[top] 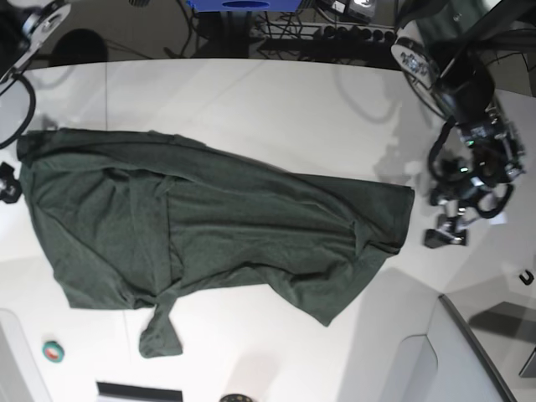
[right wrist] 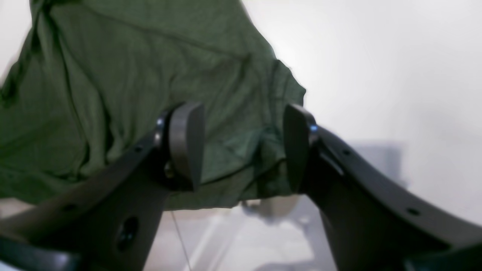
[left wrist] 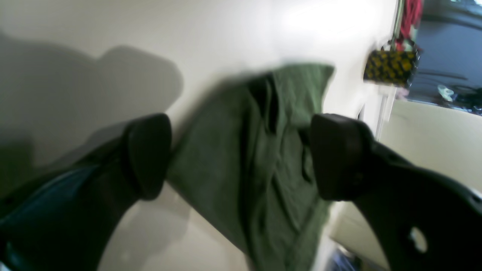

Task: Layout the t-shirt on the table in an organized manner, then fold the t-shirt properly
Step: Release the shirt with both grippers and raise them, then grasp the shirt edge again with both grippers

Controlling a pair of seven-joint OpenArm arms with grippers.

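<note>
The t-shirt (top: 209, 226) lies spread across the middle of the white bench (top: 276, 100), reaching from the left edge in the base view almost to the right side, its far hem running at a slant and a sleeve (top: 161, 335) trailing off toward the near edge. It is rumpled, with folds gathered where the cloth overlaps near the middle and at its right end. On the right of the base view, the left gripper (top: 445, 233) hangs just past that right end of the shirt, the arm coming down from the far right corner and bent at the wrist so the tool points toward the bench. In the left wrist view the left gripper (left wrist: 241, 158) has its jaws standing wide apart with a bunched fold of the green t-shirt (left wrist: 256, 165) between them; the picture is blurred, and the pads do not look pressed onto the cloth. At the left edge of the bench only a dark bit of the right gripper (top: 7, 186) shows in the base view, beside the shirt's corner. From its own wrist view the right gripper (right wrist: 244, 146) also has its jaws parted, and the t-shirt (right wrist: 124, 86) lies beyond and between them, not pinched.
</note>
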